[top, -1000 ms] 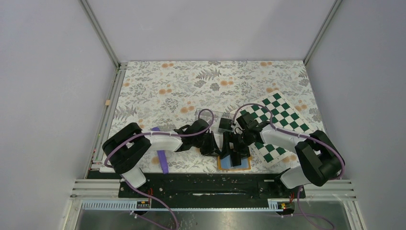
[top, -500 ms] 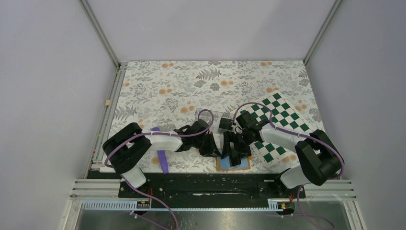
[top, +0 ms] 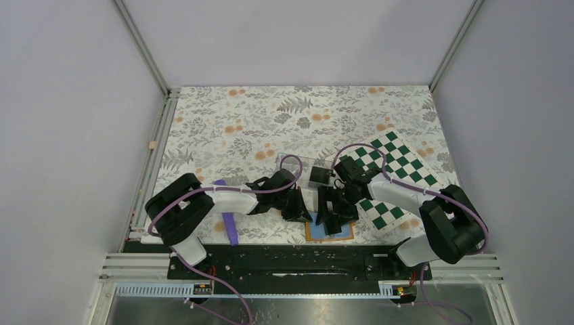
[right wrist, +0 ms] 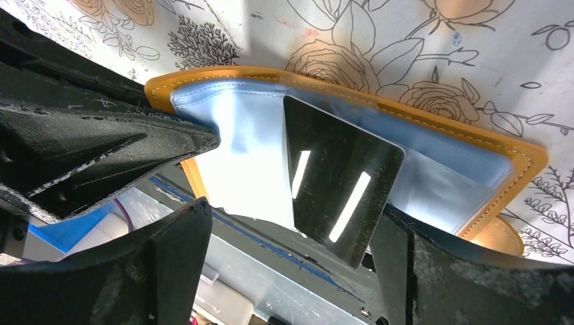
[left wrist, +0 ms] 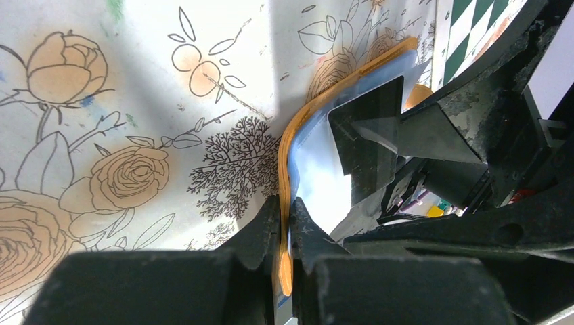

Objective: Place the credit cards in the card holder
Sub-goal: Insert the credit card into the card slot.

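The card holder (top: pixel 340 232) lies open near the table's front edge, orange outside and light blue inside. My left gripper (top: pixel 300 208) is shut on its orange cover edge (left wrist: pixel 285 223) and holds that flap raised. A glossy black credit card (right wrist: pixel 338 183) rests tilted against the blue lining (right wrist: pixel 250 135), its upper corner in the pocket area. My right gripper (right wrist: pixel 291 264) stands open wide around the card's lower end, and the card's edge lies close to the right finger (right wrist: pixel 440 271). Another dark card (top: pixel 318 176) sits by the clear box.
A clear plastic box (top: pixel 294 164) stands just behind the two grippers. A green and white checkered mat (top: pixel 399 169) lies under the right arm. A purple strip (top: pixel 229 222) lies by the left arm. The floral cloth (top: pixel 271 122) stretches to the back walls.
The right gripper has shifted slightly over the open card holder. The left gripper keeps its hold on the orange cover and has not moved.
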